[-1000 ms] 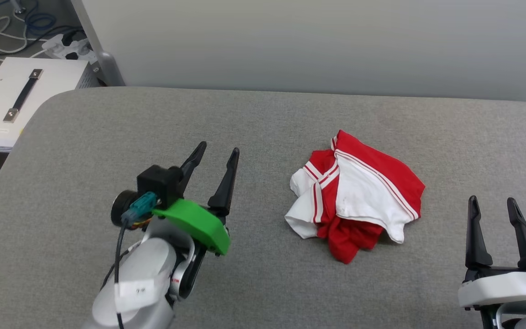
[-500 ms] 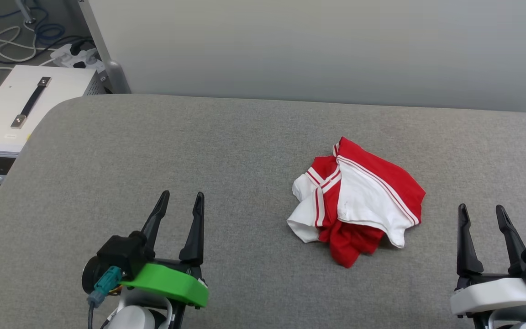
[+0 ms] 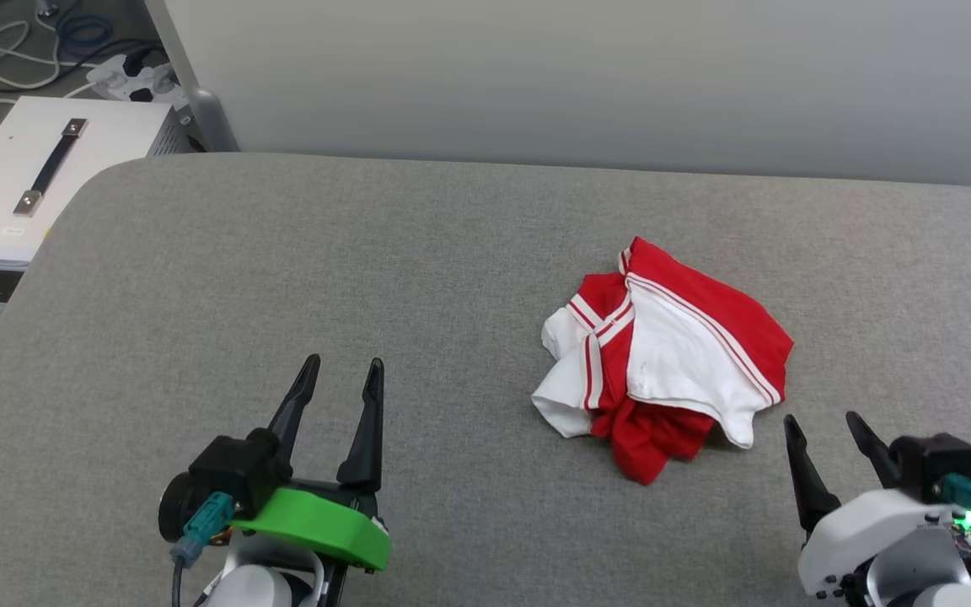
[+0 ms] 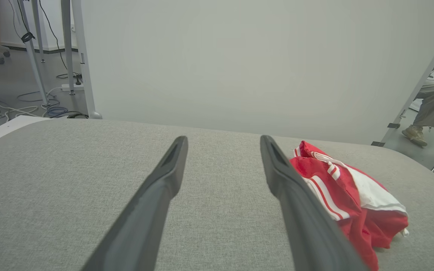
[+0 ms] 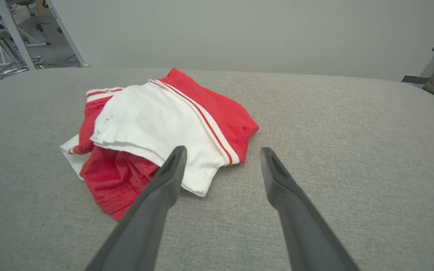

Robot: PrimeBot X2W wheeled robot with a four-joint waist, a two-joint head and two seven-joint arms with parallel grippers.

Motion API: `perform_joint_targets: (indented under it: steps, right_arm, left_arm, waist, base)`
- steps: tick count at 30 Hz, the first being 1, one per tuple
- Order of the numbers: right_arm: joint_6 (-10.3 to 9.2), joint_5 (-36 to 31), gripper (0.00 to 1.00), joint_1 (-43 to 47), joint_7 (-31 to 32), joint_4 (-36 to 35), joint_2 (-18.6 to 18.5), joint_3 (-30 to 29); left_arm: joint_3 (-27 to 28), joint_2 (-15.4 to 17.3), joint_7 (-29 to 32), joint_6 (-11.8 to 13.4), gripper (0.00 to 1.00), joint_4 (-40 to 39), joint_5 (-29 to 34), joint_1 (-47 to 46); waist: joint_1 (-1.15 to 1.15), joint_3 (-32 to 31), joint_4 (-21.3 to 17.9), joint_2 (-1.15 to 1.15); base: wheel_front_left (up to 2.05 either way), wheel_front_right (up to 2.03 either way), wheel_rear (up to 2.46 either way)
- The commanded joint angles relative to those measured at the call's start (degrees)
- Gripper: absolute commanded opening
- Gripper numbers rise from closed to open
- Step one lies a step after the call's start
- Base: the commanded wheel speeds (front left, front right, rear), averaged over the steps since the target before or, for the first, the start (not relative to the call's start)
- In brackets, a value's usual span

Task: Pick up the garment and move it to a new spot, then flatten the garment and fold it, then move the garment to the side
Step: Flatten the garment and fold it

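Garment point(image 3: 662, 362): red and white, crumpled in 1 heap on the grey pad point(image 3: 325, 244), right of centre, lying free.
Left gripper point(image 3: 344, 361): 2 fingers spread wide, holding nothing, over the pad, well apart from the garment.
Right gripper point(image 3: 820, 417): 2 fingers spread wide, holding nothing, near the heap's near right edge, not touching it.
White box point(image 3: 30, 185), black handle: beside the pad's far left corner.
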Motion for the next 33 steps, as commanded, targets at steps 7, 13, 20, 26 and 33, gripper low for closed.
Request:
perform_joint_targets:
  steps: [7, 13, 20, 26, 33]
  right_arm:
    - [-0.06, 6.42, 1.00, -8.16, 24.42, 0.79, -4.21, 1.21]
    - [-0.06, 9.74, 1.00, -12.90, 39.40, 1.74, -6.91, 1.21]
    - [-0.06, 9.97, 1.00, -14.51, 45.93, 2.97, -7.59, 1.31]
    - [-0.06, 10.20, 1.00, -15.42, 45.81, 4.55, -8.40, 2.77]
    - [-0.06, 10.73, 0.00, -15.69, 44.98, 7.23, -9.48, 5.38]
  left_arm:
    - [-0.26, -0.60, -0.33, -0.52, 1.00, 0.70, 0.73, -2.26]
    - [-0.75, -0.79, -0.34, -0.56, 1.00, 0.98, 0.47, -4.40]
    - [-0.82, -0.84, -0.34, -0.57, 1.00, 1.00, 0.00, -5.64]
    - [-0.93, -0.85, -0.34, -0.58, 1.00, 0.96, -0.56, -6.59]
    - [-1.03, -0.86, -0.34, -0.58, 1.00, 1.31, -0.87, -6.97]
  waist:
    - [0.00, 4.35, 2.28, 0.00]
    - [0.00, 7.61, 5.05, 0.00]
    - [0.00, 10.08, 7.06, 0.00]
    - [0.00, 11.77, 8.04, 0.00]
    - [0.00, 12.96, 8.48, 0.00]
  base:
    - [0.00, 0.00, 0.00]
    - [0.00, 0.00, 0.00]
    - [0.00, 0.00, 0.00]
    - [0.00, 0.00, 0.00]
    - [0.00, 0.00, 0.00]
